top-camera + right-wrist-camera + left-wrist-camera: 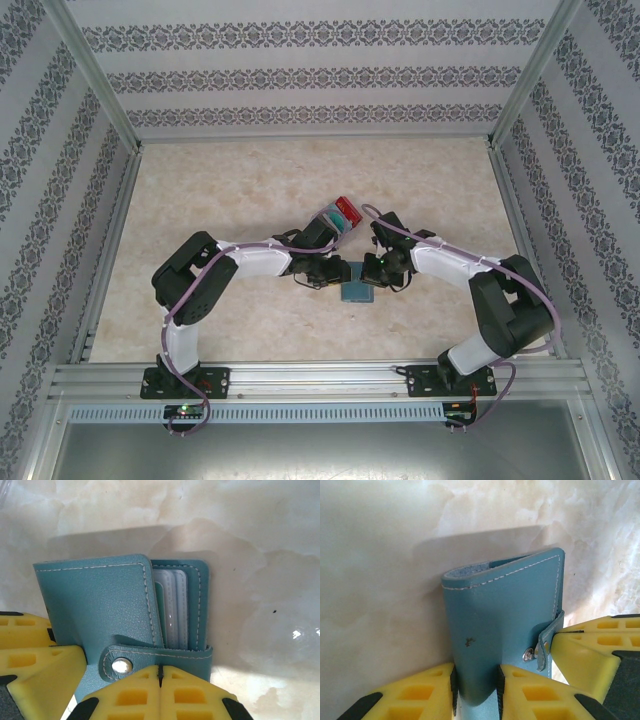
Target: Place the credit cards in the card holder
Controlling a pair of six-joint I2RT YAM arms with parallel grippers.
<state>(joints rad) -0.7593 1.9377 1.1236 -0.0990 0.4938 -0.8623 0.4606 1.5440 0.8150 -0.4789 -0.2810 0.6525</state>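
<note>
Nearest to the bases, between my two arms, is the wallet (357, 293). Both hands are on it. The left hand (476, 692) has the folded spine between its fingers, from the left side. The right hand (160, 680) has its fingers pressed together, and I judge that they nip the strap (150, 655) with the snap, because the strap edge ends exactly at the tips. The two hands come at the wallet from opposite sides, and their fingers are just beside each other.

The wallet is opened only a little. In the right wrist view I see the clear pockets (170, 610) in the gap between the covers. Their long axis runs away from that hand. I cannot tell if the wallet rests on the worktop (220, 190) or is lifted from it.

Farther away, beyond both wrists, stands a clear box (330, 215) with the cards (347, 210) inside; a red one and a teal one are visible. It is apart from the wallet, on the far side, a bit more to the side of the left arm. I think a card has to travel back toward the bases to reach the pockets, and one hand must first let go to fetch it.
</note>
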